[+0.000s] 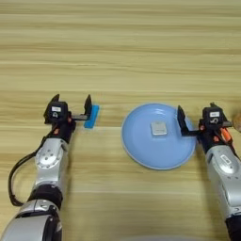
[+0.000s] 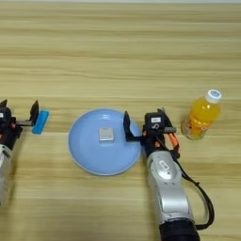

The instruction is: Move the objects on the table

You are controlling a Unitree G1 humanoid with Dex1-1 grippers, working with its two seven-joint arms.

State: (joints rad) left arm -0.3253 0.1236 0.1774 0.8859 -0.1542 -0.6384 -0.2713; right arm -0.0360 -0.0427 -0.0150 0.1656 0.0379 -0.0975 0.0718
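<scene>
A round blue plate [image 2: 87, 162] lies between the two grippers, much closer to the right gripper [image 2: 144, 116], whose inner finger hangs over the plate's right rim. A small flat blue piece [image 1: 92, 116], oblong and slightly slanted, lies just off the right side of the left gripper [image 1: 71, 100], right beside its inner finger; whether they touch cannot be told. A bottle of orange drink [image 2: 201, 117] with a white cap stands upright on the outer side of the right gripper, near it but apart.
</scene>
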